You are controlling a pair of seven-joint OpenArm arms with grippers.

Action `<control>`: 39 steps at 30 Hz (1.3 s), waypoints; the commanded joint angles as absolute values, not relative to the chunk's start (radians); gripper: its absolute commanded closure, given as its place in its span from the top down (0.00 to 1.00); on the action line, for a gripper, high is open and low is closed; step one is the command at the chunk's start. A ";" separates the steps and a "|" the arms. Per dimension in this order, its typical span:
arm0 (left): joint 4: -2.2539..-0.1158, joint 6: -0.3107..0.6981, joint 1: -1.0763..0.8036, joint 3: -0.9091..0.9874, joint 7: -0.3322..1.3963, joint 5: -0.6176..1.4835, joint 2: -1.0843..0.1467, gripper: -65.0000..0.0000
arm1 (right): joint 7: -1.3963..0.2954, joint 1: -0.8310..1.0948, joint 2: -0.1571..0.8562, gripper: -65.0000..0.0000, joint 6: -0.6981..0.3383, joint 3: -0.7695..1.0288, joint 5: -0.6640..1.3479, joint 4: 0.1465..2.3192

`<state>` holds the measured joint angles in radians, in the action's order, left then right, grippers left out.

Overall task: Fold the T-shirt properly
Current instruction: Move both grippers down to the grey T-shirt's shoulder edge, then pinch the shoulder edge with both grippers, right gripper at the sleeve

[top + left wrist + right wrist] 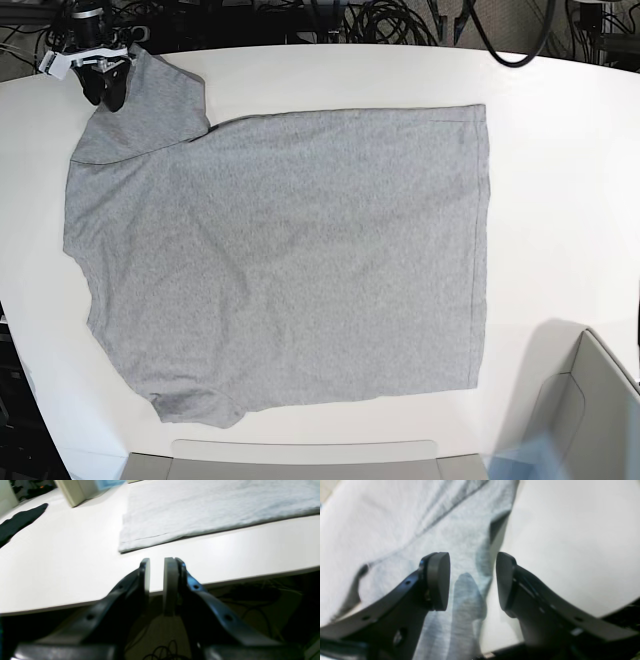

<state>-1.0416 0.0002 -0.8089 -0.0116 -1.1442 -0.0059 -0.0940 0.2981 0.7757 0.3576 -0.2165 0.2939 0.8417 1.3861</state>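
1. One garment was present: the T-shirt (290, 260) lay spread flat on the white tabletop (560, 200), plain grey side up, its hem toward the grey bin (585, 420) and its sleeves at the far side from that bin.
2. The right hand (473, 580) was poised over the sleeve nearest the cable bundle (400, 20), with its pads spread wide and nothing between them.
3. The left hand (157, 572) was near the tabletop edge, clear of the T-shirt's hem corner, with its pads set close together and a narrow gap showing; it gripped nothing.
4. Judgement: the cloth appeared light, soft and limp, liable to sag and crease when lifted.
5. Judgement: hold was best taken at sleeve tips, shoulder seams or hem corners, pinching the doubled edge, since a mid-panel grasp would likely bunch the fabric.
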 commanded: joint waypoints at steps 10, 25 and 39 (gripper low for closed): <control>-1.125 -0.004 -0.832 -0.012 -1.170 0.002 -0.096 0.17 | 0.012 0.812 0.260 0.46 -0.343 0.295 0.831 1.501; -1.718 -0.002 -0.905 -0.177 -0.595 0.449 -0.186 0.43 | 0.012 0.812 0.263 0.46 -0.348 0.401 0.829 1.501; -1.690 -0.004 -0.768 -0.093 -0.067 1.056 -0.430 0.41 | 0.010 0.829 0.263 0.46 -0.349 0.461 0.829 1.501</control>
<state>-1.6783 -0.0128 -0.7643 -0.1009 -0.0532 1.0584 -0.4194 0.0074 0.8169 0.2543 -0.3550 0.4553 0.8314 1.4925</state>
